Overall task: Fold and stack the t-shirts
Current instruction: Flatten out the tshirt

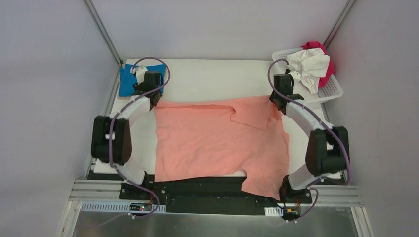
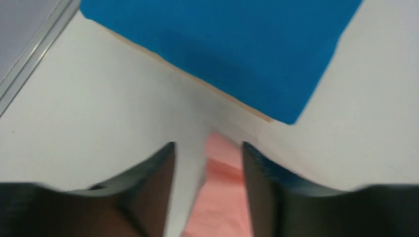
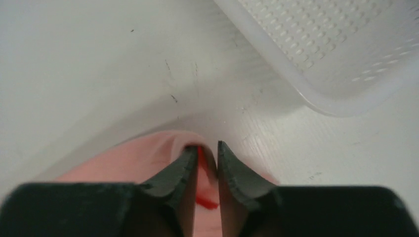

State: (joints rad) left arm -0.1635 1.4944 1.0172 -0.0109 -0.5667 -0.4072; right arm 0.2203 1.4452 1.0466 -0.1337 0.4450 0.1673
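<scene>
A salmon-pink t-shirt lies spread flat on the white table, its near hem hanging over the front edge and one sleeve folded inward at the far right. My left gripper is open at the shirt's far left corner. In the left wrist view the pink cloth lies between the spread fingers. My right gripper is shut on the shirt's far right edge, and its wrist view shows a pink fold pinched there. A folded bright blue t-shirt lies at the far left.
The blue shirt rests on a thin tan board. A white lattice basket at the far right holds a crumpled white shirt and a magenta one. The basket's wall is close to my right gripper.
</scene>
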